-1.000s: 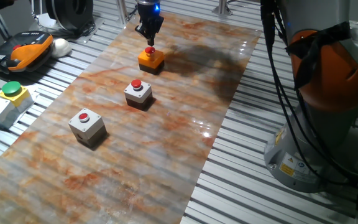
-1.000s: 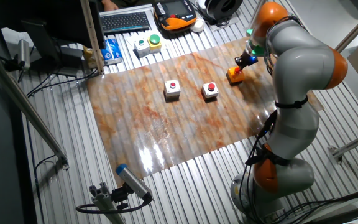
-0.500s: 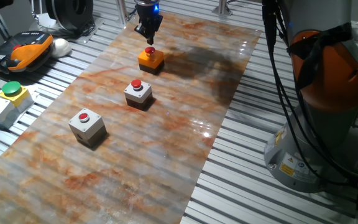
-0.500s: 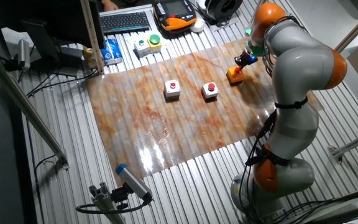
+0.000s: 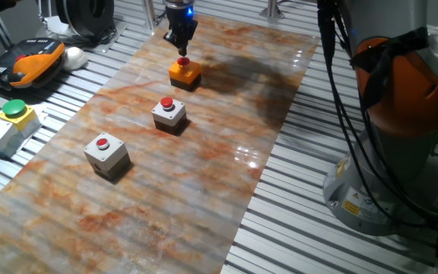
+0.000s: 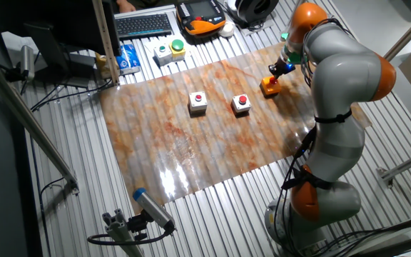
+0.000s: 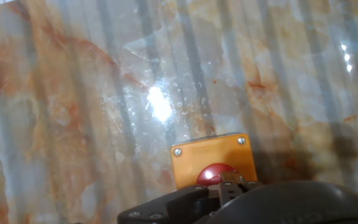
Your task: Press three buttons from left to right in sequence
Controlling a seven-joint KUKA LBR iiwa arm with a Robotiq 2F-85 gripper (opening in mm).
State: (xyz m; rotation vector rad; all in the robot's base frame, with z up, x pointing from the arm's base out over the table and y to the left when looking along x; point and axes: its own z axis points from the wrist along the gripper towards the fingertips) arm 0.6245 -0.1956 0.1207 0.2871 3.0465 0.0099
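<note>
One fixed view low at the mat's end, facing along the button row, the other fixed view high overhead across it, both sharing mat and arm, hand view close, facing down on orange box

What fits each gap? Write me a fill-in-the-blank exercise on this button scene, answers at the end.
1. The gripper hangs over the box coloured ____.
2. The mat carries ____ boxes with red buttons.
3. The other two boxes on the mat are coloured ____.
4. The box off the mat has a button coloured ____.

Missing words: orange; three; grey-white; green
</note>
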